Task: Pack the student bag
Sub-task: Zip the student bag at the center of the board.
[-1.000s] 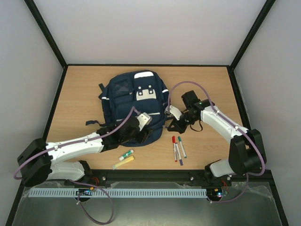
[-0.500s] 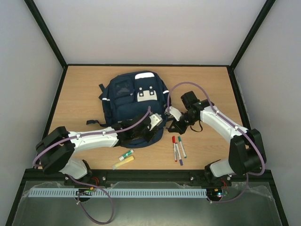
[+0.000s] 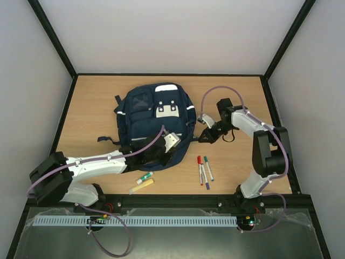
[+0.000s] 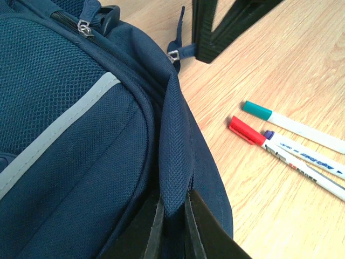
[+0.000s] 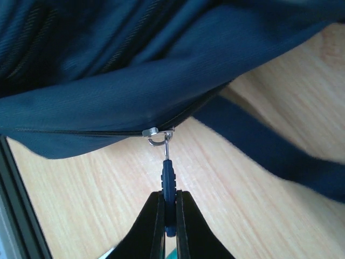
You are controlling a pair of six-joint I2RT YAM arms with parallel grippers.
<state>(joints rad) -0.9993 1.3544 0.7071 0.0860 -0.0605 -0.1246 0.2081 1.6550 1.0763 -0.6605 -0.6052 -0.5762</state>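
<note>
One wooden counter (image 3: 86,108) carries one navy student bag (image 3: 145,113), lying flat at its middle, with three markers (image 3: 200,171) just right of the bag. Only the overhead view shows two short pens, one green-capped (image 3: 144,177) and one yellow (image 3: 141,186), near the bag's front edge. Only the wrist views show the grips: the left claw (image 4: 172,208) pinches a fold of bag fabric, and the right claw (image 5: 168,195) is closed on one blue zip pull (image 5: 167,171).

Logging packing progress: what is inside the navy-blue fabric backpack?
The interior of the navy-blue fabric backpack is hidden by its own cloth; no contents show. Three white capped markers lie outside, on the wooden table.
</note>
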